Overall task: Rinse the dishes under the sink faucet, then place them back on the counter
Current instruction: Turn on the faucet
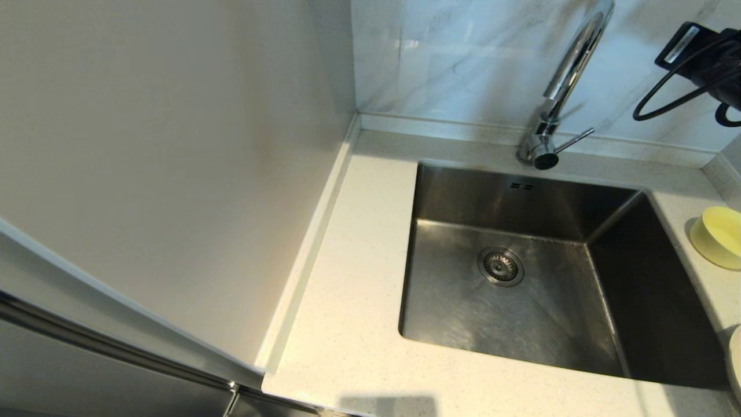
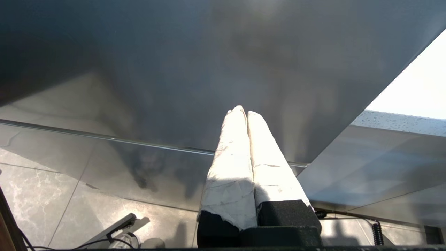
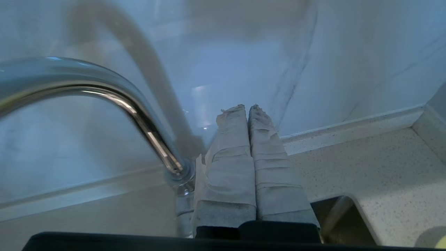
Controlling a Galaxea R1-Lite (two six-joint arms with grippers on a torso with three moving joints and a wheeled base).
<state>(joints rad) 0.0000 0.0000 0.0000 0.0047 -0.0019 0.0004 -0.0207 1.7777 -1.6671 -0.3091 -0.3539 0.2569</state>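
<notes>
So you're basically at the very start here. The sink is dry-looking and has nothing in it, just the drain strainer in the middle, and I can't see any water coming out of the faucet, so nothing looks rinsed yet.

The dishes sit on the surface along the sink's right edge. The pale yellow bowl is up toward the back right corner, and a sliver of the white plate peeks in near the front right corner. Chopsticks aren't in view, so can't tell you where they are.

Your right gripper is up by the faucet neck, near the marble wall, fingers pressed together and holding nothing. My guess is you're lining up for the lever at the faucet base to get water going.

The left gripper is parked down low beside the cabinet front, fingers shut tight too, nothing in them.

Still left: water on, each dish under the stream, then back onto the surface.
</notes>
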